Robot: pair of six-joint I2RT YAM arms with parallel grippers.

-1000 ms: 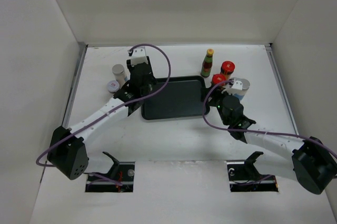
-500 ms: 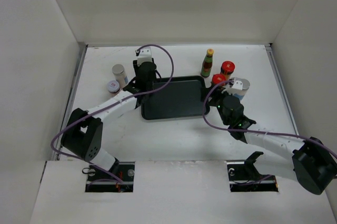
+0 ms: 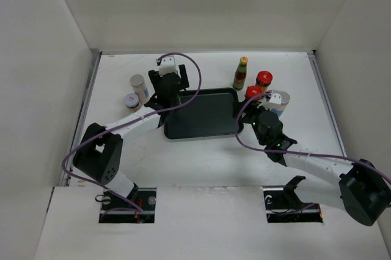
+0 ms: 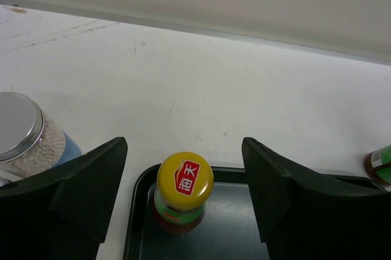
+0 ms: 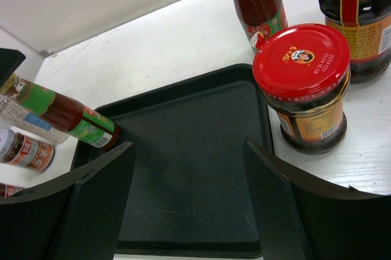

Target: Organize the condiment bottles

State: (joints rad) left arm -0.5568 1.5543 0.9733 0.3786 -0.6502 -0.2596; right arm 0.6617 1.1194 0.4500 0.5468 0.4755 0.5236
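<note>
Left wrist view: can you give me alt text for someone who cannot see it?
A yellow-capped bottle stands upright in a corner of a dark tray, between the wide-open fingers of the left end effector, touching neither. A silver-lidded jar of pale grains sits on the white table at left.

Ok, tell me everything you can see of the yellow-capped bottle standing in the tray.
The bottle is slim, with a yellow cap that carries a red label with white characters, a green neck band and dark red contents. The right wrist view shows a second green label lower down. It looks like glass or clear plastic. It stands upright, cap on, in the far left corner of the tray. The left gripper is open around it, one finger on each side, neither touching it.
</note>
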